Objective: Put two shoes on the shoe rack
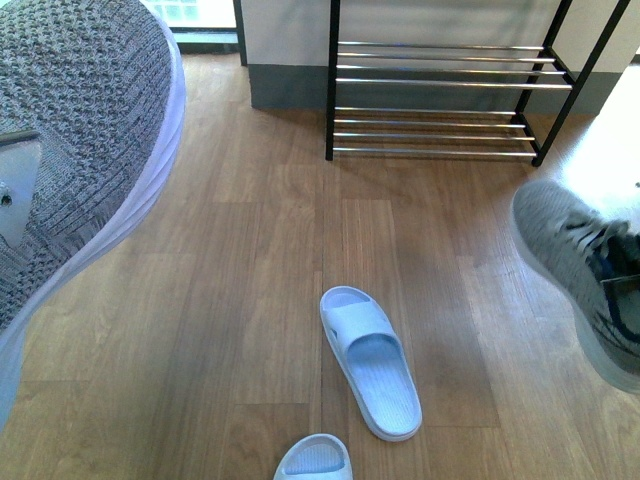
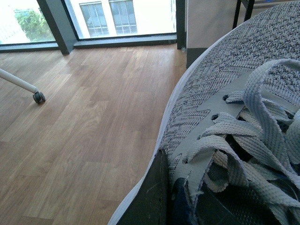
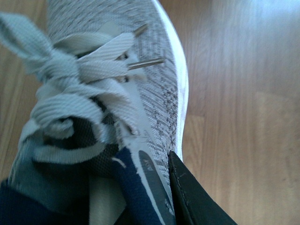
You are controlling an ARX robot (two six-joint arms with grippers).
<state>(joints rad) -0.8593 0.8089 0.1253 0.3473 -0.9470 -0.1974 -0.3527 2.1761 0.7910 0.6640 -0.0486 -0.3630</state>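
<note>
Wood floor [image 1: 250, 300] carries the rack [image 1: 440, 100], ahead of the left claw [image 2: 187, 206] and right claw [image 3: 147, 197]; a pale slide [image 1: 370, 360] and a second slide [image 1: 315, 458] lie between them.

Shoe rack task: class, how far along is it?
Done: the left shoe and right shoe look lifted off the floor. In hand: the left gripper and right gripper each hold one. Left: placing both on the shoe rack, whose visible bars hold nothing.

- Left gripper [image 2: 185, 206]: black outer finger [image 2: 157, 194] lies flat against the side of a grey knit sneaker with thick white sole [image 2: 225, 70]. It is clamped at the collar and holds the shoe raised.
- Right gripper [image 3: 154, 201]: black finger [image 3: 194, 199] sits outside the second grey knit sneaker [image 3: 154, 84], gripping it the same way.
- Inner fingers are hidden on both.
</note>
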